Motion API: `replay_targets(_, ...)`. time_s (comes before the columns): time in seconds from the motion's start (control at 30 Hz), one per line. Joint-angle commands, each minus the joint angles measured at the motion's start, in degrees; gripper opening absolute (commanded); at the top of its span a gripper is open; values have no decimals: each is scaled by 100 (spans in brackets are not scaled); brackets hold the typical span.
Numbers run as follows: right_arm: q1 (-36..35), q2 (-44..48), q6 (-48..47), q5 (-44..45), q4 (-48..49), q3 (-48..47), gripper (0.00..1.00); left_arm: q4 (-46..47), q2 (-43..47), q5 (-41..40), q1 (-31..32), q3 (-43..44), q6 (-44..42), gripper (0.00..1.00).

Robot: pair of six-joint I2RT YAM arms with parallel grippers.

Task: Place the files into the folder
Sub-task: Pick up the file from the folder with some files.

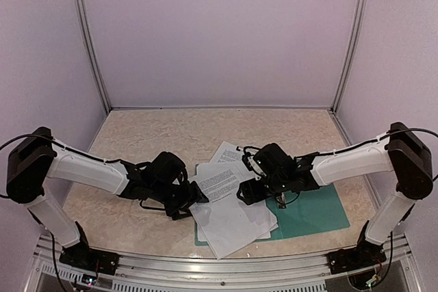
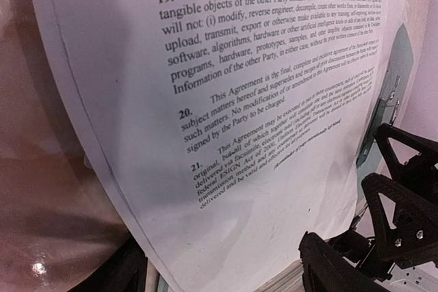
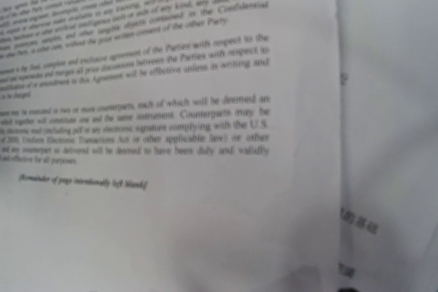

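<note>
The files lie just right of the left gripper. The folder lies under the right gripper. Left jaws stand apart; so do the right's.

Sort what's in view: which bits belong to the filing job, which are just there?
Job:
files, loose white printed sheets
folder, teal, partly under them
left pincer
right pincer

Just there:
table
metal front rail
enclosure walls

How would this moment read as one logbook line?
files: piled on teal folder | left gripper: at left edge of top sheet | right gripper: at its right edge
</note>
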State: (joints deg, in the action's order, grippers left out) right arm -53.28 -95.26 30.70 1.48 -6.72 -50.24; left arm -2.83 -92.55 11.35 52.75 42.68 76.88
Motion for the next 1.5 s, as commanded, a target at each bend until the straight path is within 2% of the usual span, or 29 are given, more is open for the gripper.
replay_targets(0.0,43,-140,4,-11,166,177,71,236,-243,-72,109,-98,229,73)
replay_targets(0.23,42,-168,131,-134,411,392,68,454,-296,-180,178,-175,396,71)
replay_targets(0.73,-127,-315,437,-346,797,497,64,462,162,-722,227,-455,434,63)
replay_targets(0.9,-124,-237,324,-193,536,420,64,383,242,-777,227,-474,469,66)
replay_targets(1.47,75,104,-188,286,-125,-22,70,577,-198,-668,168,-269,403,65)
